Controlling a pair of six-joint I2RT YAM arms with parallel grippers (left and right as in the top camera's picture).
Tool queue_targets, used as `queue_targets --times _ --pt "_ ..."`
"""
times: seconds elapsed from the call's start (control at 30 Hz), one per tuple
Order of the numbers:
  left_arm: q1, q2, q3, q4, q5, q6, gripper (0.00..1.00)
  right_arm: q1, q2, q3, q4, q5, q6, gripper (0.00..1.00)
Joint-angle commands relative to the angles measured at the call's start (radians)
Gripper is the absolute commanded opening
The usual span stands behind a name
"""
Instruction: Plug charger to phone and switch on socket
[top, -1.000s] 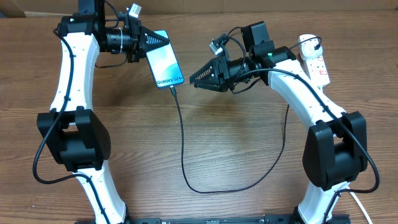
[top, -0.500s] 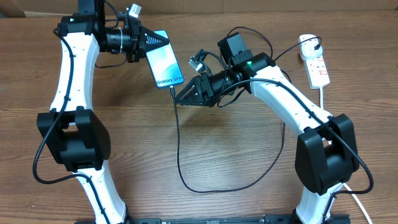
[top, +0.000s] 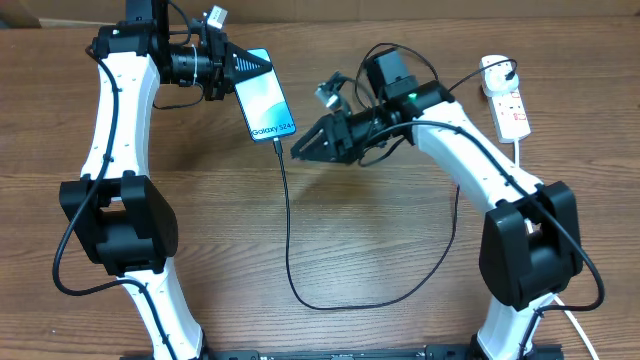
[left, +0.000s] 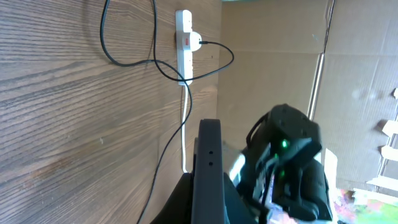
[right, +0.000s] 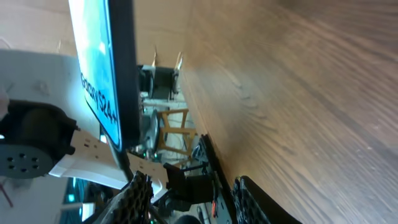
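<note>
Wooden tabletop (top: 380, 230), cardboard wall (top: 400, 8) behind.
- Near edge: charger cable (top: 290, 230), slack loop.
- Middle: right gripper (top: 297, 152), fingers apart, empty, just beside phone's lower end.
- Far left: phone (top: 265, 105) held off tabletop, pinched by left gripper (top: 255, 68). Cable tip meets its lower end, looks only partly in.
- Far right corner: socket (top: 512, 108), white plug (top: 495, 68) in, nothing touching it.
- Judged: plug still to be pushed fully in; switch left to do, its state unreadable.

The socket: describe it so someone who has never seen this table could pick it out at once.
On the wooden table, look to the far right side. There lies the socket, a white elongated strip with a white plug at its far end. Unlike the thin black charger cable looping across the table, it is rigid, white and red-marked.
</note>
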Motion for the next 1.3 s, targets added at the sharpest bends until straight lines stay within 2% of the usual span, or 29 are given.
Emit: queue_targets --times 0.0,0.13,0.5,0.77,0.83,0.93,1.0,1.27 --pt "0.009 -0.010 0.019 -0.003 0.031 -0.003 0.04 -0.023 -0.048 0.005 -0.011 -0.013 -0.019 0.43" --pt "0.009 -0.010 0.019 -0.003 0.031 -0.003 0.04 -0.023 -0.050 0.005 -0.014 -0.147 -0.090 0.43" --pt "0.009 -0.010 0.019 -0.003 0.031 -0.003 0.04 0.034 -0.056 0.005 -0.097 -0.082 -0.245 0.43" --pt "0.009 -0.010 0.019 -0.003 0.031 -0.003 0.04 0.081 -0.056 0.005 -0.066 -0.031 -0.238 0.43" --pt "0.009 -0.010 0.019 -0.003 0.031 -0.003 0.04 0.092 -0.055 0.005 -0.026 0.018 -0.171 0.42" --pt "0.009 -0.010 0.019 -0.003 0.031 -0.003 0.04 0.097 -0.055 0.005 0.017 0.034 -0.120 0.37" --pt "0.009 -0.010 0.019 -0.003 0.031 -0.003 0.04 0.097 -0.055 0.005 0.044 0.033 -0.092 0.30" --pt "0.009 -0.010 0.019 -0.003 0.031 -0.003 0.04 0.097 -0.055 0.005 0.077 0.033 -0.053 0.17"
